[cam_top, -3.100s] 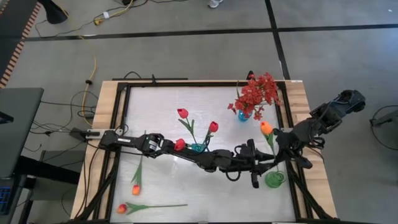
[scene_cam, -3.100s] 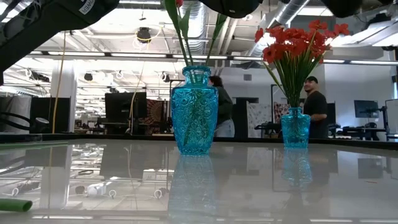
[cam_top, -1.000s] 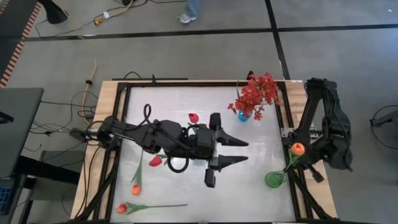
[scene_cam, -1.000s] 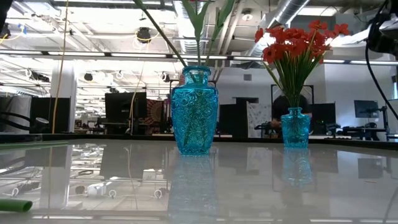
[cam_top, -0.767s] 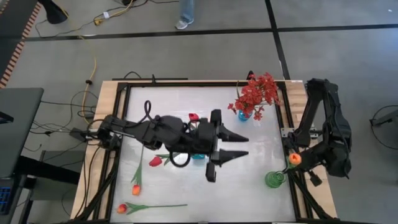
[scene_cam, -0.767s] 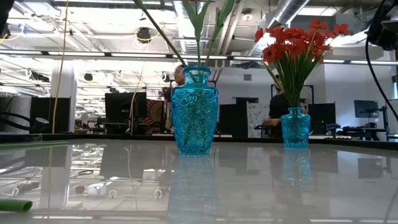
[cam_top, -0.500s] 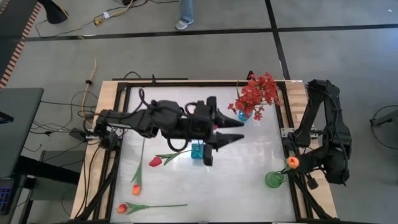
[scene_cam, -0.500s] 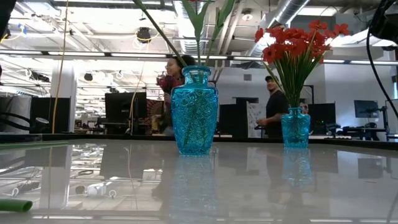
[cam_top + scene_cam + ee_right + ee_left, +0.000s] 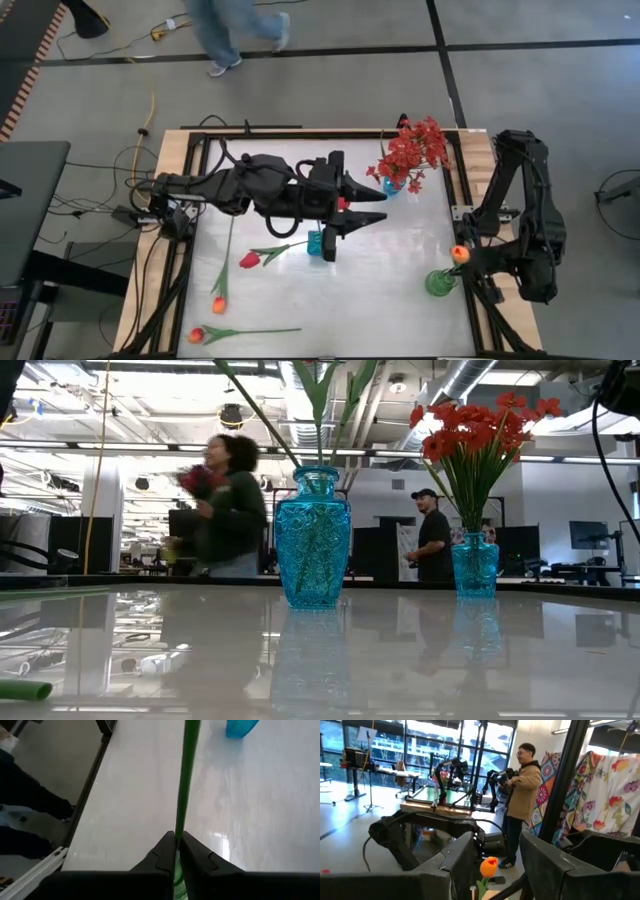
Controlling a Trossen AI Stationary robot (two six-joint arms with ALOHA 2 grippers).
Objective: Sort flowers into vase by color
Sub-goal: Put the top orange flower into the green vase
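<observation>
My left gripper (image 9: 385, 208) hangs open above mid-table, fingers pointing toward the right edge, just past the big blue vase (image 9: 318, 244). One red tulip (image 9: 250, 260) leans out of that vase on its long stem. In the left wrist view the open left gripper (image 9: 497, 850) frames the orange tulip (image 9: 489, 866). My right gripper (image 9: 176, 837) is shut on this tulip's green stem. The tulip's bud (image 9: 460, 253) stands just above the green vase (image 9: 440, 284) near the right edge. Two more orange tulips (image 9: 218, 300) (image 9: 197, 335) lie flat near the left near corner. My right gripper pinches the tulip's thin green stem (image 9: 179, 822) between its two fingertips (image 9: 162, 851). The stem runs straight on past the fingertips and out of the right wrist picture. Green shows just below the fingers, but whether the stem's lower end is in the green vase, I cannot tell.
A small blue vase (image 9: 390, 185) holding the bushy red spray (image 9: 412, 148) stands by the far right corner. In the low view the big blue vase (image 9: 313, 540) and the small one (image 9: 475, 565) show, with people walking in the room behind.
My left gripper, open throughout, has drawn back from beside my right gripper toward the left and the far edge. My right gripper has carried the orange tulip toward the near edge and down toward the green vase, staying shut on its stem.
</observation>
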